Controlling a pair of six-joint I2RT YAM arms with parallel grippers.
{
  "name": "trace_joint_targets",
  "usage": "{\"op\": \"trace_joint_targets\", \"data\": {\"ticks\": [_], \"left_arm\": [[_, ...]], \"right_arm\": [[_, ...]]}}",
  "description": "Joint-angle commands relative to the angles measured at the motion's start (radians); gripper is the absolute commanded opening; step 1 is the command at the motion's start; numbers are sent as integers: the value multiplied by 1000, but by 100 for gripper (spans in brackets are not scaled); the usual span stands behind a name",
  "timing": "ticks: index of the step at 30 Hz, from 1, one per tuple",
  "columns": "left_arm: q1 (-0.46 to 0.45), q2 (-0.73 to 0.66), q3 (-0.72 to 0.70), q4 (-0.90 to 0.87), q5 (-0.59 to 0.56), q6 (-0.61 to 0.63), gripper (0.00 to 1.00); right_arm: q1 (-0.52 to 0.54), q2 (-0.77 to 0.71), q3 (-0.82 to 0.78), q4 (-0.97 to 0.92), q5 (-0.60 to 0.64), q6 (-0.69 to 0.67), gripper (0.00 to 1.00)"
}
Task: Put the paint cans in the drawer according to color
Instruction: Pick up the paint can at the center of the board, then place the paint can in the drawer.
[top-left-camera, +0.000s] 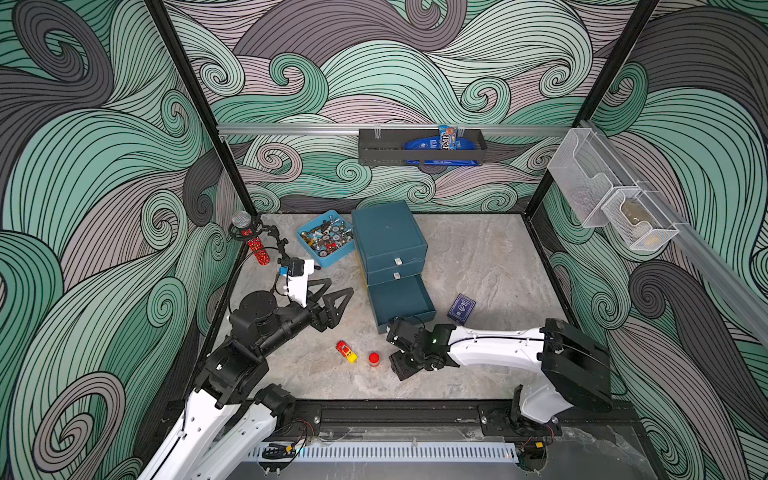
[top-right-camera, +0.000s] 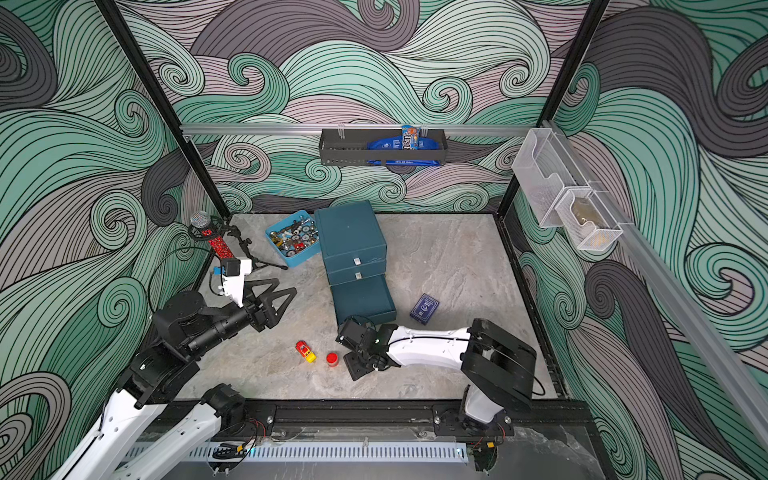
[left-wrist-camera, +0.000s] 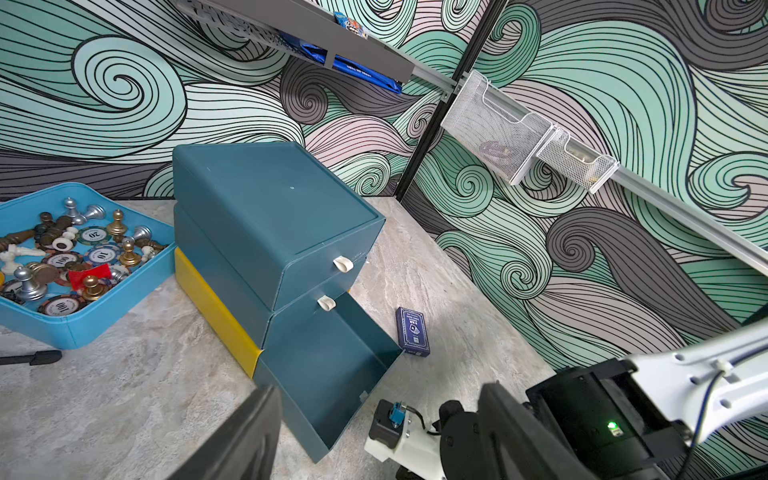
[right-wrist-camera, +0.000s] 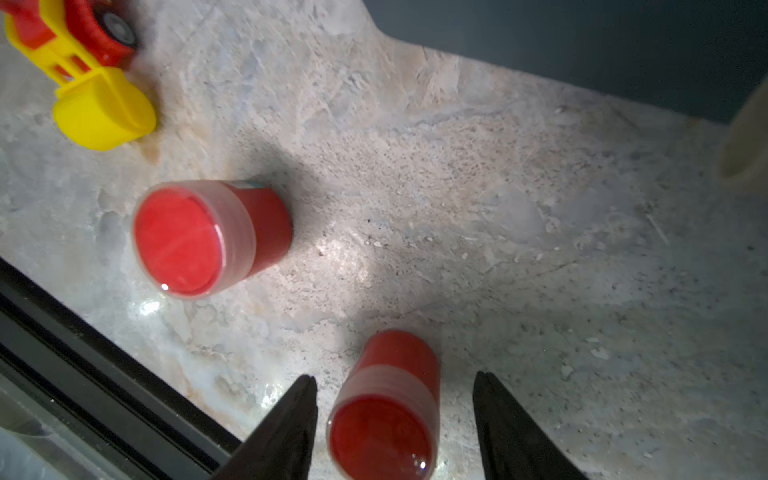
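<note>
Two red cans (right-wrist-camera: 208, 239) (right-wrist-camera: 386, 411), right claw (right-wrist-camera: 393, 374) astride one

The grey marbled table (top-left-camera: 478, 257) carries the teal drawer cabinet (top-left-camera: 386, 232) toward 12 o'clock, a light-blue tray (top-left-camera: 328, 262) at 11, a microphone on its stand (top-left-camera: 258, 250) at 10 and a dark-blue card box (top-left-camera: 461, 308) at 3. At 6 stands a red paint can (top-left-camera: 374, 359), with a toy car (top-left-camera: 346, 351) just beside it at 7. A second red paint can (right-wrist-camera: 384, 411) stands near.

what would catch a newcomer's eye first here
The dark teal drawer cabinet stands toward the table's back, bottom drawer pulled open. Nearer the front, the right tool straddles a red paint can with open jaws; a second red can stands beside a red-and-yellow toy car.
</note>
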Motion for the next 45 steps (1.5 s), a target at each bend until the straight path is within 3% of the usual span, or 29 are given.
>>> {"op": "trace_joint_targets", "data": {"ticks": [1, 9, 17, 28, 33, 36, 42, 45], "left_arm": [[-6, -4, 32, 17, 2, -6, 78], [-5, -6, 38, 11, 0, -6, 78], [-6, -3, 34, 24, 3, -16, 78], [-5, -1, 43, 30, 2, -18, 78], [-5, -1, 55, 17, -1, -12, 78], [-5, -3, 54, 17, -1, -12, 78], [-6, 2, 55, 22, 0, -9, 78], [-5, 4, 55, 24, 0, -9, 78]], "right_arm": [[2, 28, 31, -9, 32, -15, 51], [-24, -47, 56, -31, 58, 50, 15], [-302, -185, 128, -45, 61, 317, 15], [-401, 77, 263, -35, 94, 545, 9], [-419, 130, 263, -35, 112, 577, 15], [-427, 166, 288, -34, 108, 566, 25], [-436, 194, 323, -34, 107, 538, 59], [-438, 172, 332, -35, 120, 505, 60]]}}
